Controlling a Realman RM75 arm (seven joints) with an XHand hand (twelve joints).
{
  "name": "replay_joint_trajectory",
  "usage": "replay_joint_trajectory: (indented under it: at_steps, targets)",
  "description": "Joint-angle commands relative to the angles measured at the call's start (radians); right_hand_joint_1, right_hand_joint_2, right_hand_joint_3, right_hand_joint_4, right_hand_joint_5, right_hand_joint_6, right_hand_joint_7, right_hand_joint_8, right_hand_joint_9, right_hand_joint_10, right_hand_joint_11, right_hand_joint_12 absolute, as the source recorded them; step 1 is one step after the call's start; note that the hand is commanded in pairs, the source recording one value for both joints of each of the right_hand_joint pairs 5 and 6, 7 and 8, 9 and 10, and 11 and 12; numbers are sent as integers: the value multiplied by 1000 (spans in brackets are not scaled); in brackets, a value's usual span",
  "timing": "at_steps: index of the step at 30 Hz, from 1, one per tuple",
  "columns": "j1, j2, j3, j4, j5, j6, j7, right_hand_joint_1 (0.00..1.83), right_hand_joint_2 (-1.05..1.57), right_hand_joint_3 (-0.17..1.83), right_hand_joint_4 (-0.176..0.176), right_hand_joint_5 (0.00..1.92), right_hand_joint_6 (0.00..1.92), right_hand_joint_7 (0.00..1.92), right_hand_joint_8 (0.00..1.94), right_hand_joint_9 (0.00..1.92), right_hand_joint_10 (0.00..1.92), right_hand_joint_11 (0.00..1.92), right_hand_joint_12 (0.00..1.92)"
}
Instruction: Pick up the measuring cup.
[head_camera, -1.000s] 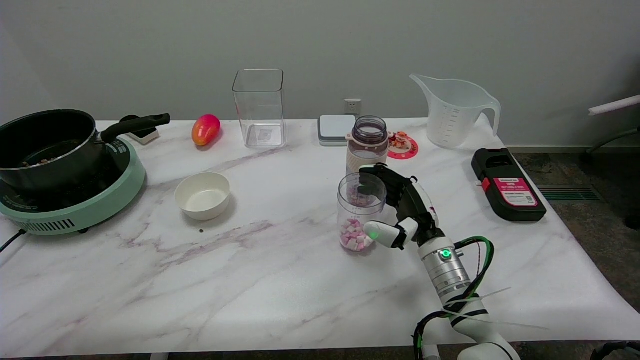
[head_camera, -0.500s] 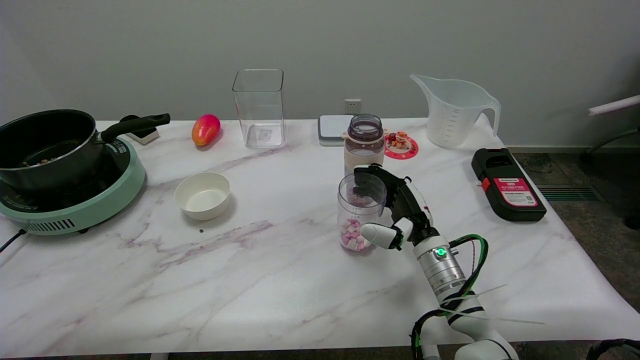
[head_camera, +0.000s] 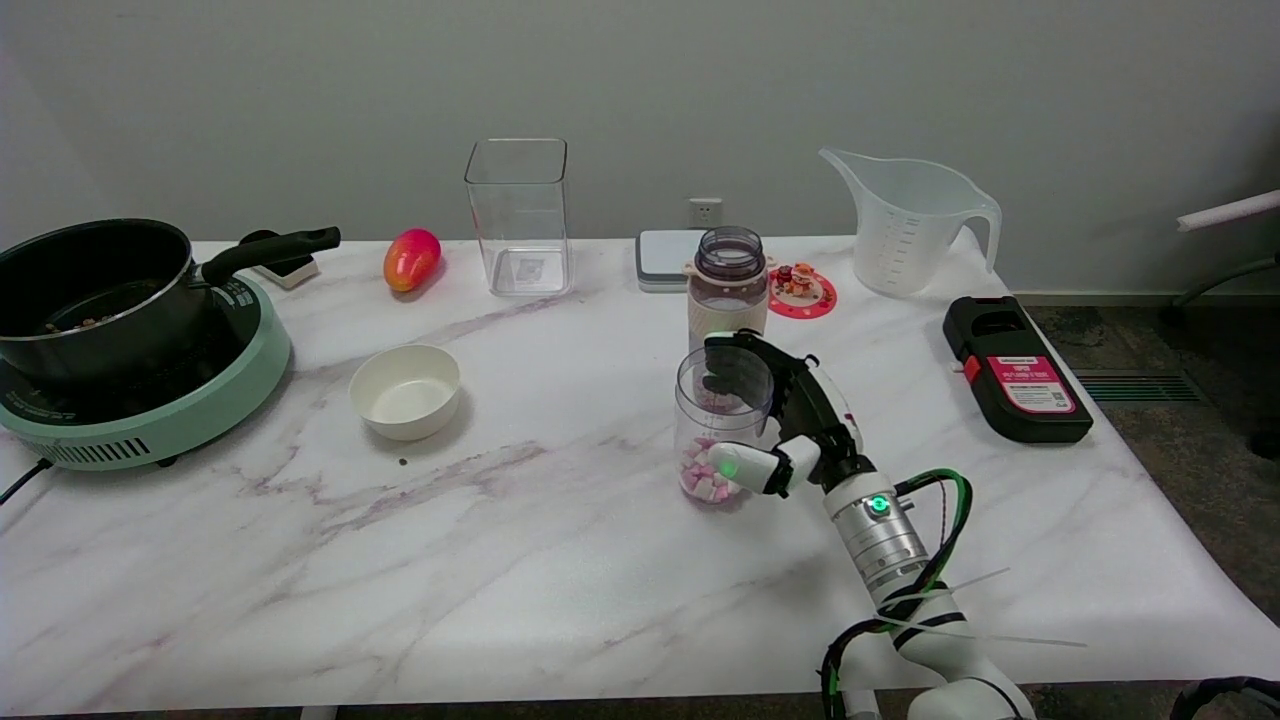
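Grip comes first: the right hand (head_camera: 790, 430) is wrapped round the measuring cup (head_camera: 715, 420), which stands upright on the table (head_camera: 500, 560) right of centre. Its thumb lies across the near wall low down and the dark fingers curl behind the far wall near the rim. It looks to be holding the cup, though the base has not left the marble. To do the lift well, I would keep the squeeze even and raise the cup straight up without tipping it, since it has no lid and the wall is smooth (a slack hold could let it slide).

Pink and white pieces (head_camera: 700, 480) fill the bottom of the cup. To the left, the white bowl (head_camera: 405, 390) appears empty. Just behind the cup stands an uncapped bottle (head_camera: 728, 285); I cannot tell its contents. The black pot (head_camera: 90, 290) at far left holds something brownish. Along the back, the square clear container (head_camera: 518, 215) and the large graduated jug (head_camera: 905, 225) both look empty.
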Motion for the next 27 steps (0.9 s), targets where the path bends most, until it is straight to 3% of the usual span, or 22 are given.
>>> replay_joint_trajectory:
  at_steps: [1,27]
  targets:
    - [-2,-1,-5,-28,-24,41,69,1210,-306,1119,0,679,679,584,584,554,554,586,586]
    - [-31,-3,-5,-23,-48,45,101,1224,-304,1311,0,715,715,615,615,591,591,633,633]
